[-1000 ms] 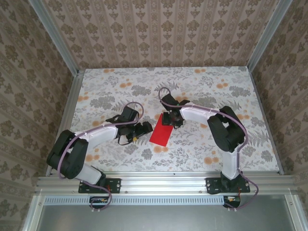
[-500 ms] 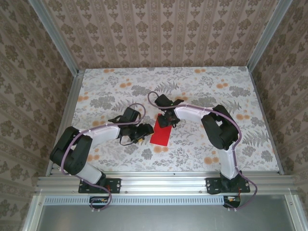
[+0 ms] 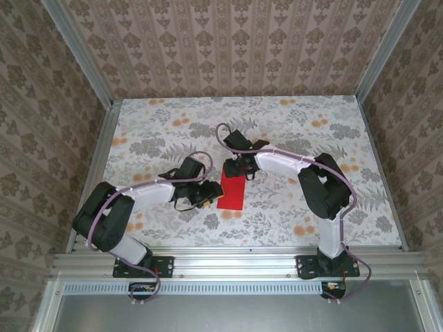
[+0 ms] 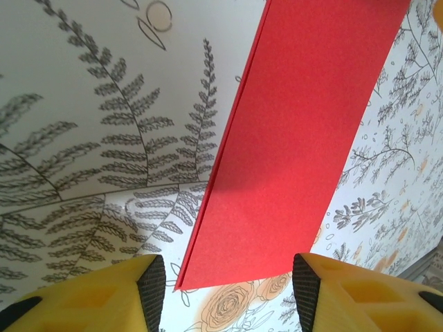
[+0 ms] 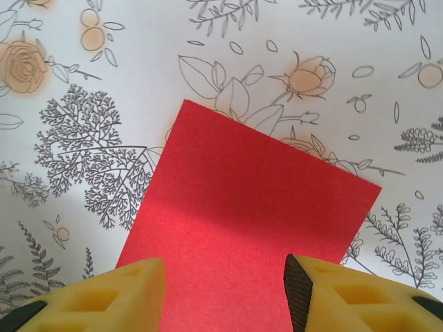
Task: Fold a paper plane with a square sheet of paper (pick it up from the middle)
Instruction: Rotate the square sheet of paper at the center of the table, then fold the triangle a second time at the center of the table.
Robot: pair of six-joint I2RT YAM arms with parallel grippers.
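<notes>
Enclosure: walls of beige damask-patterned wallpaper (image 3: pixel 228 48) set in a silver aluminium frame (image 3: pixel 228 263).

Bench (image 3: pixel 318 121): flat white surface printed with grey foliage and orange flowers.

Left arm (image 3: pixel 131 197): white and black, reaching in from the left side. Right arm (image 3: pixel 291 166): same build, bending in from the right side. Both arms end near the middle of the bench.

The thin bright red sheet of paper (image 3: pixel 232 193) lies flat on the bench between the two arm tips, as a narrow rectangle. In the left wrist view its long left edge shows two layers, one on the other, so the sheet is folded in half.

Left jaws: spread. The yellow foam pads (image 4: pixel 90 297) stand either side of the sheet's near short end and hold nothing.

Right jaws: spread. The yellow pads (image 5: pixel 104 297) stand over the sheet's opposite end with the red surface running between them, and nothing is pinched. Whether these pads touch the paper cannot be told.
</notes>
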